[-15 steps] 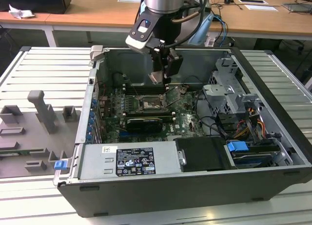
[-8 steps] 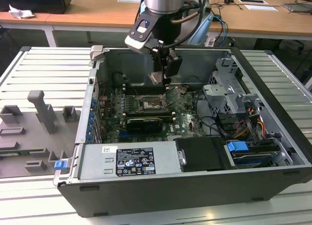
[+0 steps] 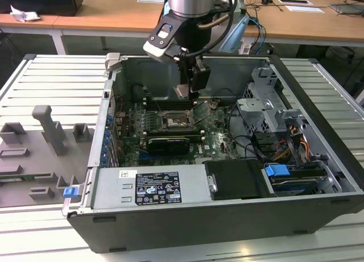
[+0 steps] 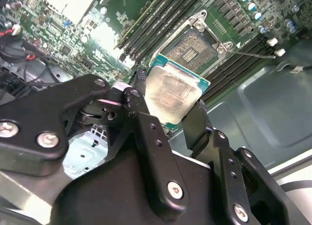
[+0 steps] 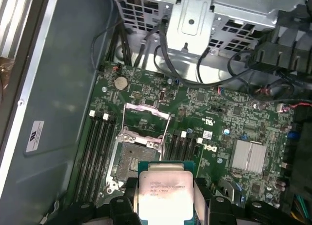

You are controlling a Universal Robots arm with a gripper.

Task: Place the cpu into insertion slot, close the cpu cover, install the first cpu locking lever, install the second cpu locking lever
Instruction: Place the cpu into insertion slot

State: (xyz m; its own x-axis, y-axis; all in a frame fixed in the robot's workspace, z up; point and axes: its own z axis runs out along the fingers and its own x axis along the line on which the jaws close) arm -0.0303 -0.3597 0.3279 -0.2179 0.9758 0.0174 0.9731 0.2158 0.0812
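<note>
The fingers are clamped on opposite edges of the cpu, its metal top showing, and the chip hangs clear of the green board! Just past the fingertips sits the insertion slot, bare and uncovered. The cpu cover is swung up on the slot's far side from the fingers, all inside the open computer case.

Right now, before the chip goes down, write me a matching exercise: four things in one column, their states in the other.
1. flat square silver-tan cpu
2. dark square insertion slot with silvery rim
3. silvery metal frame cpu cover
4. black gripper

a. swung up, open
b. empty, uncovered
c. shut on the chip
d. held aloft, not seated

Pairs: 1-d, 2-b, 3-a, 4-c.
</note>
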